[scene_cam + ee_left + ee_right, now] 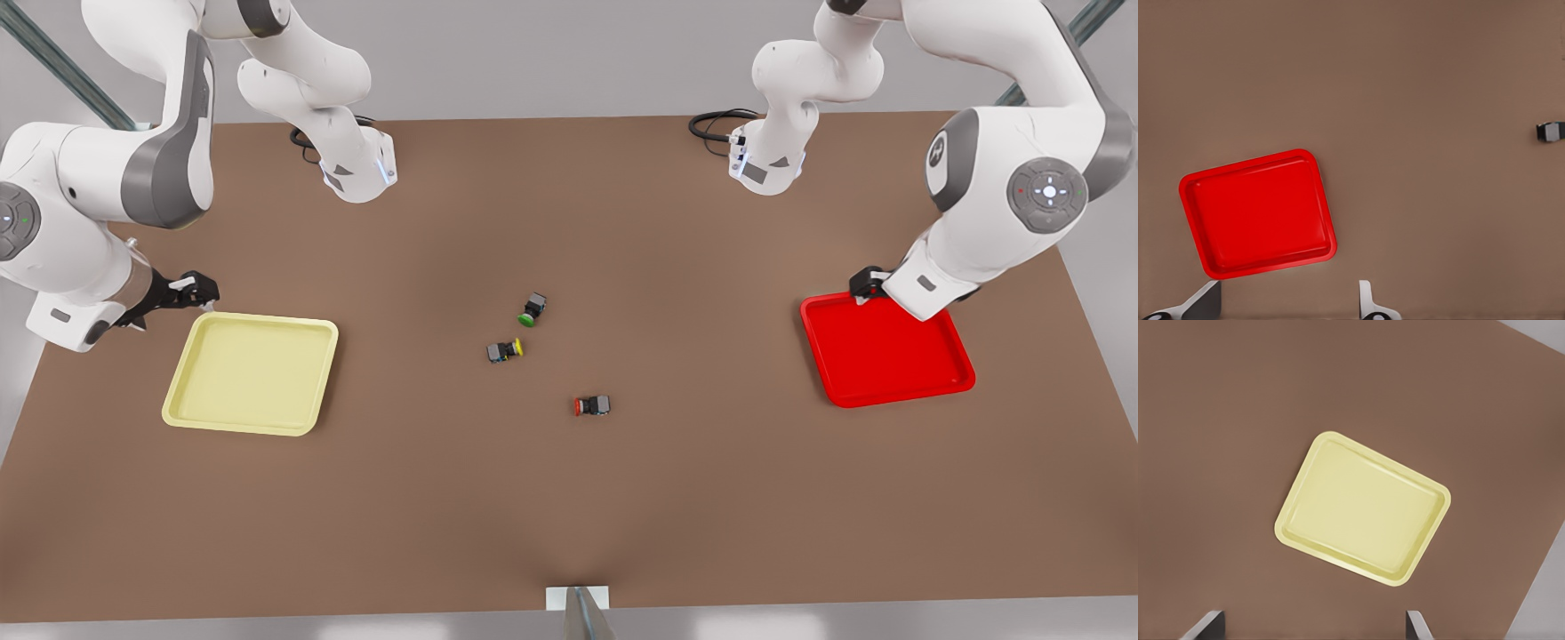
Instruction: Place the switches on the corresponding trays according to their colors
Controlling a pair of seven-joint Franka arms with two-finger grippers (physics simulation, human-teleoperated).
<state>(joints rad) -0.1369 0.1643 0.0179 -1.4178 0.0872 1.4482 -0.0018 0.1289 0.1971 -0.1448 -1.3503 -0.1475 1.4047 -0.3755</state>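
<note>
The yellow-capped switch (505, 350) lay on its side near the middle of the desk (569, 498), with the red-capped switch (592, 406) a little nearer the camera and toward the front view's right. A third switch with a green cap (532, 309) sat just beyond the yellow one, apart from it; it had no tray of its own colour.

The pale yellow tray (252, 373) stood well off toward the front view's left and the red tray (885, 348) well off toward the front view's right. Both trays were bare inside, so by my reading nothing of the sorting had been done: both switches were yet to be picked up and carried across.

The left claw (1288, 303) hovered by the far corner of the red tray, its fingers spread wide and holding nothing. The right claw (1313, 627) hung beside the far corner of the yellow tray, likewise wide and empty. Each arm thus sat over the tray opposite its name as the front view ran.

In the front view each claw was mostly hidden behind its own wrist. In the wrist views the fingertips showed along the frame's bottom edge. A small dark block (1551, 131) at the border of the left wrist view was probably one of the switches, but I could not tell which.
</note>
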